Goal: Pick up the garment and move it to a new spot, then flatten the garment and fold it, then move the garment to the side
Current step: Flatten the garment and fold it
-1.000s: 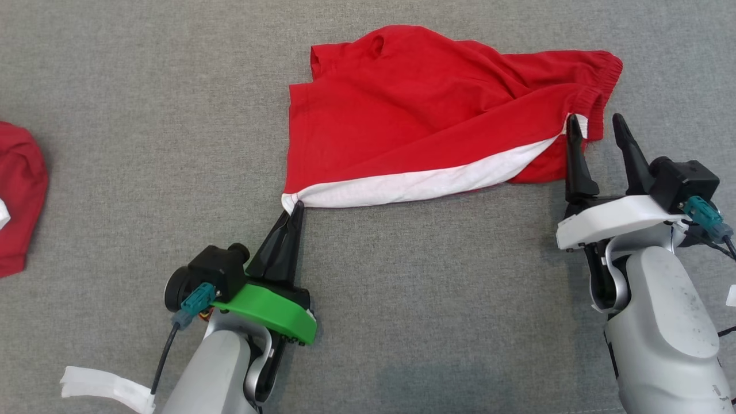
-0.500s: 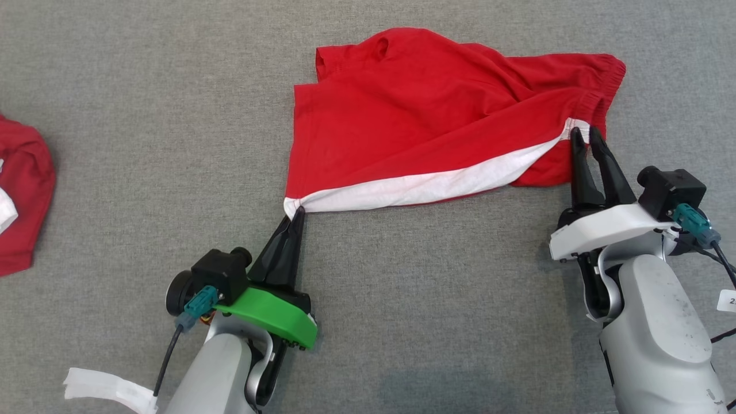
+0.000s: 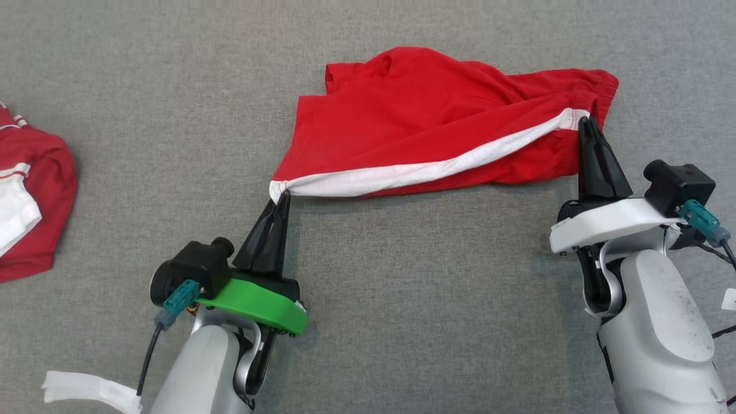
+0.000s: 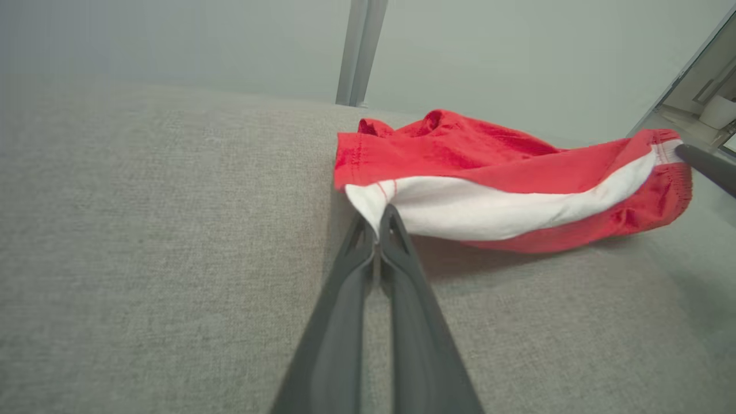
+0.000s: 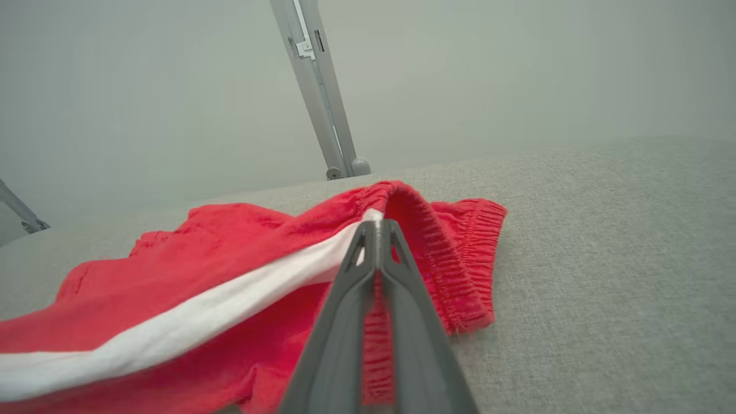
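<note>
The garment (image 3: pixel 425 121) is a pair of red shorts with a white side stripe, lying across the upper middle of the grey surface. My left gripper (image 3: pixel 283 197) is shut on the leg-hem end of the stripe (image 4: pixel 368 201). My right gripper (image 3: pixel 587 121) is shut on the elastic waistband end (image 5: pixel 376 221). The striped edge is raised off the surface and stretched between the two grippers. The rest of the shorts (image 5: pixel 218 253) hangs down to the fabric behind.
Another red and white garment (image 3: pixel 29 190) lies at the left edge of the grey surface (image 3: pixel 402 299). A white strip (image 3: pixel 86 391) sits beside my left forearm at the bottom left. Grey metal posts (image 5: pixel 322 92) stand beyond the far edge.
My right gripper closed on the waistband, having been open beside it. Both grippers then lifted the striped edge and pulled it taut. The camera shifted slightly.
</note>
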